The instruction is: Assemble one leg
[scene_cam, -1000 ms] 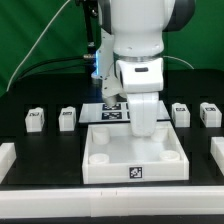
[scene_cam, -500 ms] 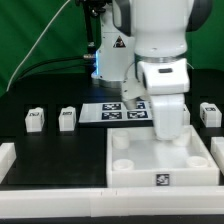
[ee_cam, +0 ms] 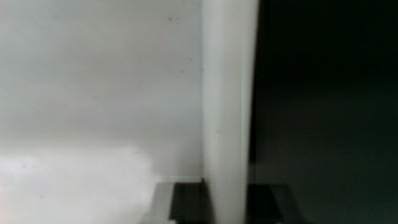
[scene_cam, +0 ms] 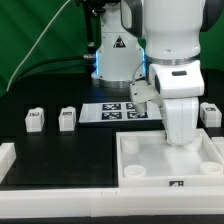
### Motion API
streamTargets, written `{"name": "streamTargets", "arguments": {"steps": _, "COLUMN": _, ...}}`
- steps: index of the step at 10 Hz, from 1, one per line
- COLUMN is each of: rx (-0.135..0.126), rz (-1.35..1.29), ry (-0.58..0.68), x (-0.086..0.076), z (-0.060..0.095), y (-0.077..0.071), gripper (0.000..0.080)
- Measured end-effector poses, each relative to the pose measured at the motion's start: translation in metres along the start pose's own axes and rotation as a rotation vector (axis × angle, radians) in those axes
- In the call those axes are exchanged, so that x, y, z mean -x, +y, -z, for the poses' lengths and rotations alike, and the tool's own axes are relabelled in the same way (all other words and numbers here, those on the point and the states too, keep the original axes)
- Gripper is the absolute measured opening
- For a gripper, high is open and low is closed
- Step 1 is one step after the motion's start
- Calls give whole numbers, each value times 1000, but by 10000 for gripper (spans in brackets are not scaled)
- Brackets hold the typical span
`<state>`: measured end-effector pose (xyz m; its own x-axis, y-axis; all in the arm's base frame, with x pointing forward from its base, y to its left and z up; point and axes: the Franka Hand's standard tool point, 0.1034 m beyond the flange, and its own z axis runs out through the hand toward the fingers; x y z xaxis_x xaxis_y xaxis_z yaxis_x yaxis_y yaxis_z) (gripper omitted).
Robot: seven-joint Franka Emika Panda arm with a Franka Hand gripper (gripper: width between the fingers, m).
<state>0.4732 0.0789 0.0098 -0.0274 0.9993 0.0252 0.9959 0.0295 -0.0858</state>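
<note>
The black worktop (scene_cam: 60, 145) spans the exterior view, with a white rail (scene_cam: 60, 183) along its near edge. The white Panda arm (scene_cam: 165, 40) fills the upper part on the exterior view's right. It reaches straight down to the large white square tray (scene_cam: 150, 177). The tray lies by the near edge on that same side and is partly cut off by the frame. It has raised walls, round sockets in the corners that show, and a square tag on its near wall.

Beyond the tray, near the middle, the marker board (scene_cam: 118, 111) lies flat.

Three small white tagged blocks stand on the worktop, and the arm touches none of them. The first leg (scene_cam: 35, 120) and the second leg (scene_cam: 68, 118) sit side by side on the exterior view's left, well apart from the tray. The third leg (scene_cam: 211, 113) sits at the exterior view's right edge, beyond the tray and just beside the arm.

In the wrist view the claw (ee_cam: 228, 204) pinches a thin upright wall of the tray. Its dark fingers (ee_cam: 185, 206) flank that wall with no gap showing.
</note>
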Motion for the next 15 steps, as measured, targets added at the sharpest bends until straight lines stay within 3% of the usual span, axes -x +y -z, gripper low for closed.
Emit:
{"name": "streamTargets", "arguments": {"steps": 2, "rx": 3, "rz": -6, "ry": 1, "x": 0, "z": 2, "y": 15, "gripper": 74}}
{"name": "streamTargets", "arguments": {"steps": 6, "rx": 7, "rz": -49, "ry": 2, "x": -4, "z": 1, "y": 17, "gripper": 74}}
{"name": "streamTargets", "arguments": {"steps": 7, "rx": 4, "rz": -61, "ry": 2, "x": -4, "z": 0, "y": 15, "gripper": 158}}
{"name": "streamTargets", "arguments": {"steps": 8, "rx": 4, "rz": -64, "ry": 2, "x": -5, "z": 0, "y": 15, "gripper": 338}}
{"name": "streamTargets", "arguments": {"steps": 9, "rx": 9, "rz": -63, "ry": 3, "x": -7, "z": 2, "y": 18, "gripper": 338}}
{"name": "streamTargets", "arguments": {"steps": 11, "rx": 12, "rz": -66, "ry": 3, "x": -8, "z": 3, "y": 19, "gripper": 609}}
{"name": "streamTargets", "arguments": {"steps": 15, "rx": 16, "rz": -71, "ry": 0, "x": -7, "z": 8, "y": 20, "gripper": 647}}
